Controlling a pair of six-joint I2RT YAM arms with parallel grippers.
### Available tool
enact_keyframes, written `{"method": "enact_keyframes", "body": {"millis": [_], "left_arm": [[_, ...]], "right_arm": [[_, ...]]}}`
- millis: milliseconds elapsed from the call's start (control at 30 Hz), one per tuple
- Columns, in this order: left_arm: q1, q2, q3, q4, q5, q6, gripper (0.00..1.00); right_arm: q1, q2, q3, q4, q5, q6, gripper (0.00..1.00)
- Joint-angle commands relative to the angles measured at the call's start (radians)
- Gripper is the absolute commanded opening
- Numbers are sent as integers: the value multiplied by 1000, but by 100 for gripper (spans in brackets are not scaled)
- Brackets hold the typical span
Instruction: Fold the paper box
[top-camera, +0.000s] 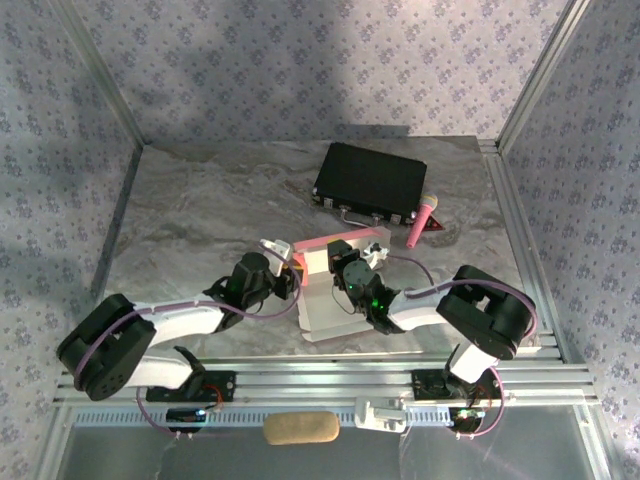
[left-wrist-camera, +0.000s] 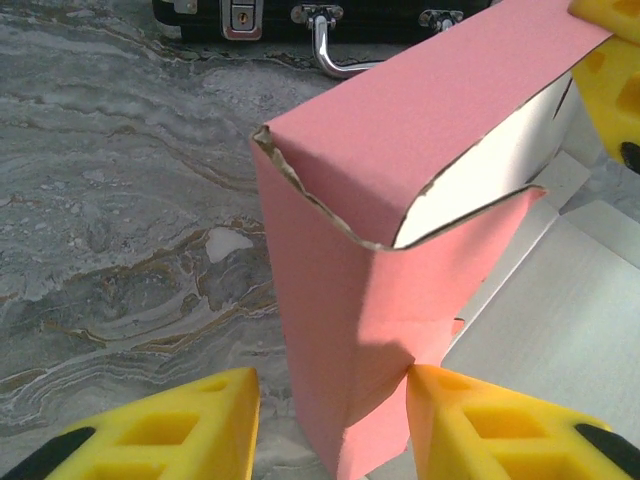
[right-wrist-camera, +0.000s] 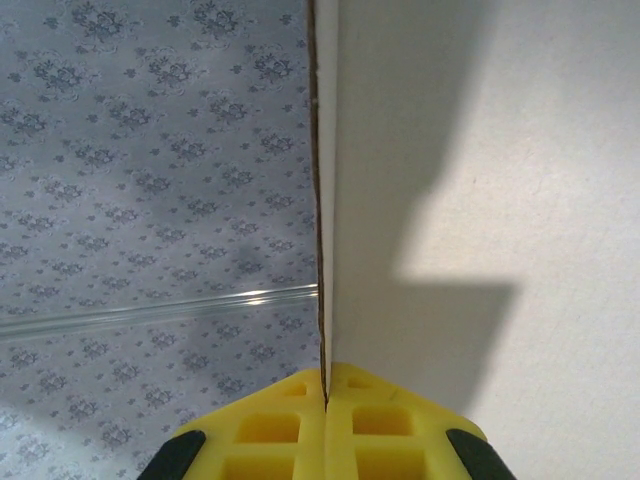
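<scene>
The paper box (top-camera: 335, 300) lies partly folded at the table's middle, its pale inside up and a salmon-pink wall (top-camera: 340, 240) raised at the far end. My left gripper (top-camera: 295, 272) is at its left corner. In the left wrist view the pink standing corner (left-wrist-camera: 350, 250) rises between my left gripper (left-wrist-camera: 330, 372)'s yellow fingers; the right finger (left-wrist-camera: 480, 420) touches the flap, the left finger (left-wrist-camera: 180, 425) stands apart. My right gripper (right-wrist-camera: 325, 375) is shut on the thin edge of a pale panel (right-wrist-camera: 480, 180); it sits over the box (top-camera: 352, 272).
A black hard case (top-camera: 372, 180) lies behind the box, its metal handle (left-wrist-camera: 335, 55) close to the raised wall. A pink stick microphone (top-camera: 423, 220) rests at the case's right end. Patterned enclosure walls ring the marble table (top-camera: 190, 220). A tan pad (top-camera: 300, 428) lies on the front rail.
</scene>
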Motion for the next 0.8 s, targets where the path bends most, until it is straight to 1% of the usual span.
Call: {"method": "enact_keyframes", "body": {"millis": [0, 300, 400, 500, 600, 767], "left_arm": [[-22, 15, 26, 43, -87, -6, 41], [-66, 56, 26, 68, -232, -10, 37], [-80, 78, 29, 82, -267, -12, 31], [-103, 108, 30, 106, -308, -12, 28], [-128, 141, 40, 117, -368, -16, 21], [-141, 194, 53, 147, -396, -30, 15]], "right_arm": [[8, 14, -6, 11, -6, -25, 0], [20, 62, -15, 78, -4, -33, 0], [22, 68, -18, 85, -1, -28, 0], [23, 66, -17, 85, -1, -28, 0], [25, 65, -16, 85, -1, -28, 0], [28, 63, -17, 84, 0, -28, 0]]}}
